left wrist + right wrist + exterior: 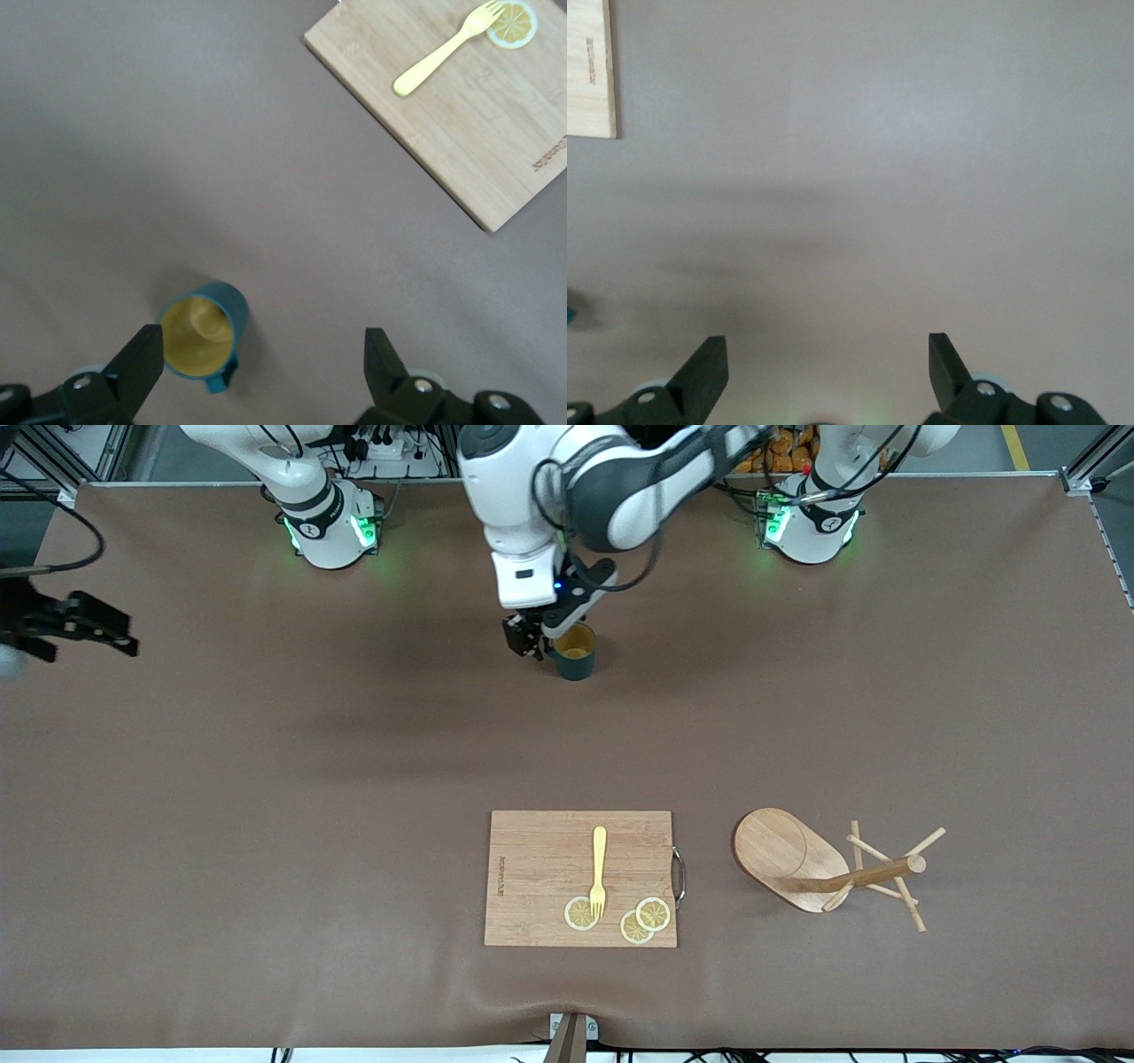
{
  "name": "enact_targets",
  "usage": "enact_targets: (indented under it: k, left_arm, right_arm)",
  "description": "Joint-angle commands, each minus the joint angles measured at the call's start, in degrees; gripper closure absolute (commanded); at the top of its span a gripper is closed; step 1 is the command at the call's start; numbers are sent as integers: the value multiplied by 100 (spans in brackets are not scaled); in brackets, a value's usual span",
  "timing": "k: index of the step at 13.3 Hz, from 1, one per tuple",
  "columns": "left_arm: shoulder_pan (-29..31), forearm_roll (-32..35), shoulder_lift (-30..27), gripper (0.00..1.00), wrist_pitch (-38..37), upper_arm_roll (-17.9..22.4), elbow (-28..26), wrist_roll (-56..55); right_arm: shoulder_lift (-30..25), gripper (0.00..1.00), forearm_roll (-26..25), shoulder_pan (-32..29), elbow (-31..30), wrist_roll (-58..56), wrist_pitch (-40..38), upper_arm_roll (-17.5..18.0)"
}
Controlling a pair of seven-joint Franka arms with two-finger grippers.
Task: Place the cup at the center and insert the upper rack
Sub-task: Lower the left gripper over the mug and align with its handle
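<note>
Jaws spread on both grippers: left (257, 359) over one cup (202, 332), right (826, 367) waiting

High front camera faces the robots; both wrist cameras look down, sharing the cutting board (452, 106).

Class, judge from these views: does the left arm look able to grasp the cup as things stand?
Probably yes. The left gripper hangs open well above the cup, which stands upright on bare table with nothing between them; the right gripper waits at the table's edge.
</note>
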Motion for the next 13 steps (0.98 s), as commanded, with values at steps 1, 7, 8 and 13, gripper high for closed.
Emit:
enact_targets:
  k: [1, 7, 8, 13]
  left_arm:
    - [-660, 187, 429, 0, 85, 388, 290, -638]
    - [-1856, 179, 1133, 0, 76, 1153, 360, -1818]
    - [-1980, 161, 1264, 0, 76, 1241, 395, -1870]
    - [-1937, 56, 1678, 0, 208, 1260, 457, -2476]
  right_arm:
    - [-195, 0, -94, -336, -202, -337, 409, 122]
    - [-142, 0, -7, -310, -334, 82, 289, 131]
    - [-142, 0, 11, -302, -326, 294, 70, 140]
    - [-124, 0, 11, -301, -290, 296, -397, 149]
